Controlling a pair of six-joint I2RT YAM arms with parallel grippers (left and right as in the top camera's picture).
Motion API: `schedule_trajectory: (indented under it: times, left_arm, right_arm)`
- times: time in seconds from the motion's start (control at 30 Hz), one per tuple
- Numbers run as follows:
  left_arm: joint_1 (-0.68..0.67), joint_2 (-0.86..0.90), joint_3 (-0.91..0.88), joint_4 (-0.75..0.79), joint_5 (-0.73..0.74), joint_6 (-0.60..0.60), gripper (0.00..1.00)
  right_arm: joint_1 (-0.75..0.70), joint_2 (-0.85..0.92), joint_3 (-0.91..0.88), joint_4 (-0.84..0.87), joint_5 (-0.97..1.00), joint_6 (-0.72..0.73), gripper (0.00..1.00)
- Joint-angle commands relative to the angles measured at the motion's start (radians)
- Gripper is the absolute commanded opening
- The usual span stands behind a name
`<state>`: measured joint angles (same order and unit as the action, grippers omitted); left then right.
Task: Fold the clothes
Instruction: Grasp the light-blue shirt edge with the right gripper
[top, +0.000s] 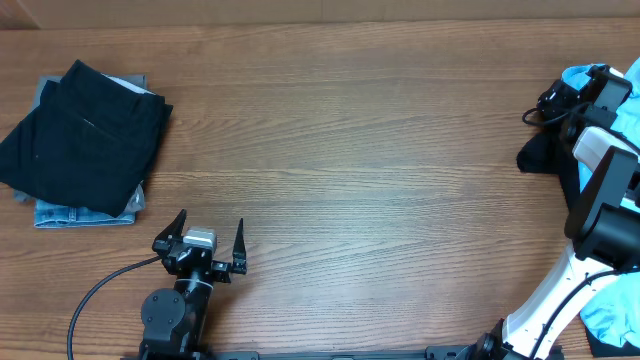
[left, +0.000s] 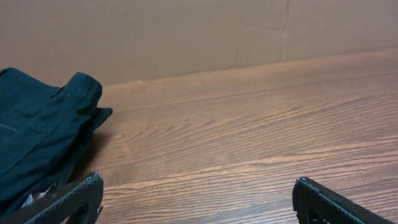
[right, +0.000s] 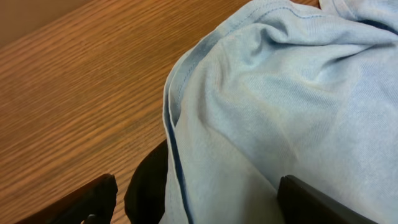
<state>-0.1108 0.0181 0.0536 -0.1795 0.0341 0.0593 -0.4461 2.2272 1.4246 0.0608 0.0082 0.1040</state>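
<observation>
Status, overhead view: folded stack sits at 10 o'clock on the surface - a dark garment on top, denim and something grey under it. I read that part as done.

Light blue T-shirt is at 3 o'clock, right at the edge, crumpled and not folded. A dark cloth lies partly under it on its 9 o'clock side. There is more light blue cloth at 4 o'clock, and I can't tell if it's the same garment.

Right end effector is down on the shirt, jaws standing wide with bunched fabric between them - no pinch visible, so I'd call it not gripping yet.

Left end effector is parked at 7 o'clock, spread fully and holding nothing, well apart from the stack.

Middle of the surface has nothing laid out. What's left, by my reckoning: grab the shirt, drag it to centre, flatten, fold, then stack it. The dark cloth looks unfolded too, so probably the same for that. Roughly mid-task, with nothing started on the shirt beyond the reach.
</observation>
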Motion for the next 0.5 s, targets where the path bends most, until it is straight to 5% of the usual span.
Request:
schedule_trajectory:
  times: [0.0,0.23,0.47]
  left_arm:
    - [-0.004,0.004,-0.002,-0.003,0.011,0.016,1.0]
    - [-0.004,0.004,-0.002,-0.003,0.011,0.016,1.0]
    - [-0.004,0.004,-0.002,-0.003,0.011,0.015,1.0]
  right_arm:
    - [-0.007,0.008,0.014,0.013,0.016,0.0,0.82]
    - [-0.013,0.008,0.014,0.013,0.017,0.0,0.75]
    - [-0.021,0.008,0.014,0.0,0.017,0.0,0.51]
